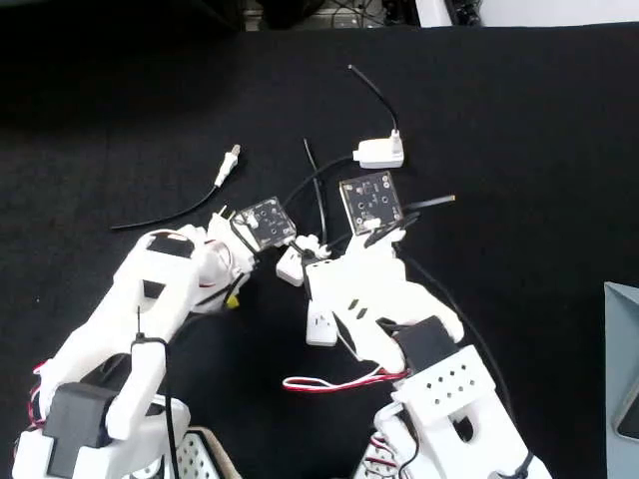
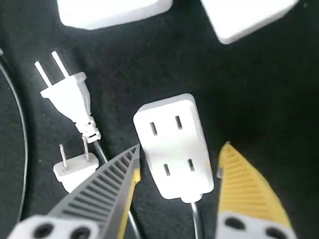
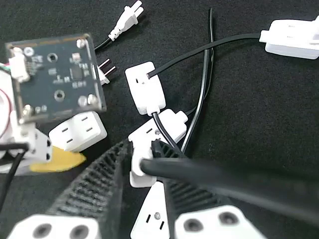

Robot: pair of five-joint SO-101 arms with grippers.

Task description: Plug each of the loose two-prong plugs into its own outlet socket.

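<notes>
1. The left gripper (image 2: 182,148) is spread. Its grey finger (image 2: 107,186) and yellow finger (image 2: 244,184) stand on either side of a white outlet block (image 2: 172,149), which lies face up on the black desk (image 2: 259,99).
2. The grey tip touches the block's edge, and the yellow one sits just clear of it.
3. Two white two-prong plugs lie beside the grey finger. The larger plug (image 2: 67,94) points its prongs away from the gripper, and the smaller plug (image 2: 75,167) lies right against the finger.
4. The right gripper (image 3: 143,149) is pinching a white plug body (image 3: 149,134) that has a black cable running over it.
5. Seen from above, both grippers sit close together mid-desk. A corded loose plug (image 1: 230,160) lies well apart beyond them, and a corded white outlet (image 1: 379,152) lies farther back.
</notes>
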